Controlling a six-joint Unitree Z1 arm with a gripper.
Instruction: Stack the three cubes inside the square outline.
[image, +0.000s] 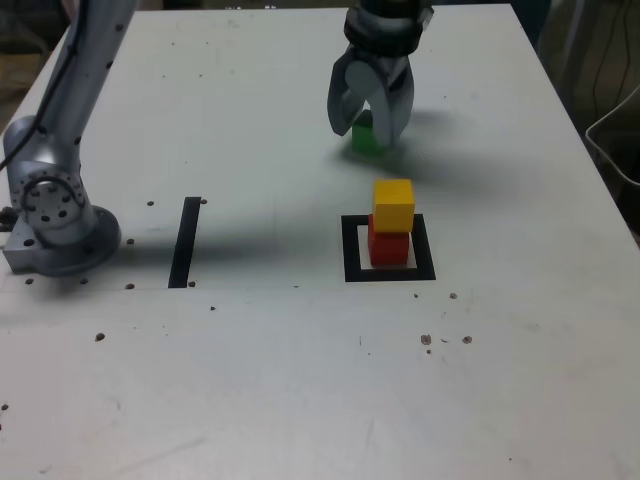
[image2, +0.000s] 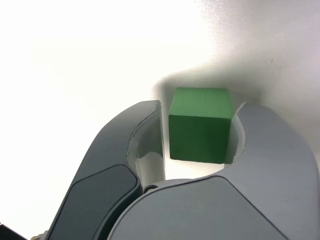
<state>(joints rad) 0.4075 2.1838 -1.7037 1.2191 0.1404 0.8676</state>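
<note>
Across the pale, speckled tabletop (image: 270, 370), we judge that the last stacking step is in hand: two cubes are already piled up, and one remains to be picked up. The grey robot arm (image: 60, 180) has its base out at nine o'clock from the thick black square outline (image: 427, 250), in the exterior view. Inside that outline sits a solid red cube (image: 388, 249), with a solid yellow cube (image: 393, 208) on top of it.

Just short of twelve o'clock from the outline is the tool (image: 364, 138), its curved grey jaws partly apart and astride the solid green cube (image2: 200, 137). That cube rests on the tabletop between them, so we have it within reach. One jaw overlaps its side in the wrist view, while a slim gap shows at the other (we can't tell whether the first one touches), so we wouldn't call it held.

Next we would need to finish closing squarely on the green cube, check the grip, and lift it well above the yellow top. Then we would carry it roughly towards six o'clock and lower it gently. A low approach, or a slightly off-centre release, could topple the pile.
</note>
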